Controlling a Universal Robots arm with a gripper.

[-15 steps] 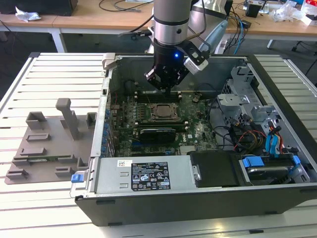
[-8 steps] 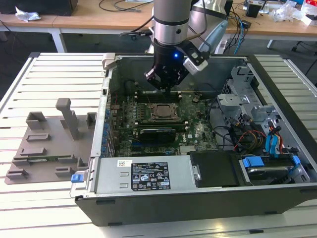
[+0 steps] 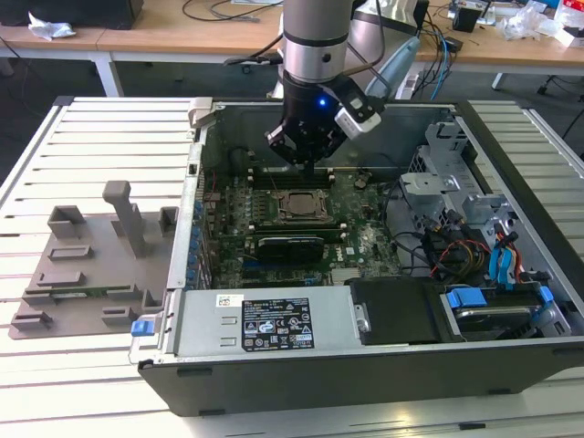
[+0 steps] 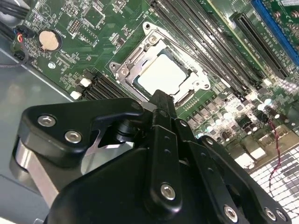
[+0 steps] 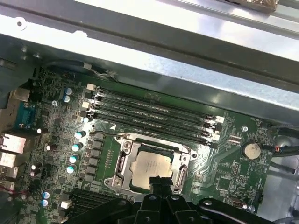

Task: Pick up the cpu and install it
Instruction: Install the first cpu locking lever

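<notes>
The cpu (image 3: 297,203), a pale silvery square chip, lies flat inside the open dark metal socket frame (image 5: 122,158) on the green motherboard (image 3: 351,239). Both wrist views show it: the cpu (image 4: 161,74) with its thin rim, and the cpu (image 5: 149,165) partly covered at one edge by my fingertips. My gripper (image 3: 308,166) hangs just above the socket inside the computer case. Its black fingers are pressed together with nothing between them in both wrist views, gripper (image 4: 161,100) and gripper (image 5: 160,181). The tip stands over the chip's near edge, slightly above it.
Long black memory slots (image 5: 149,114) run beside the socket. A long black card (image 3: 290,245) lies in front of it. The case walls (image 3: 196,182) ring the board; drive bays and cables (image 3: 474,237) fill the exterior view's right. A grey fixture (image 3: 91,265) sits at its left.
</notes>
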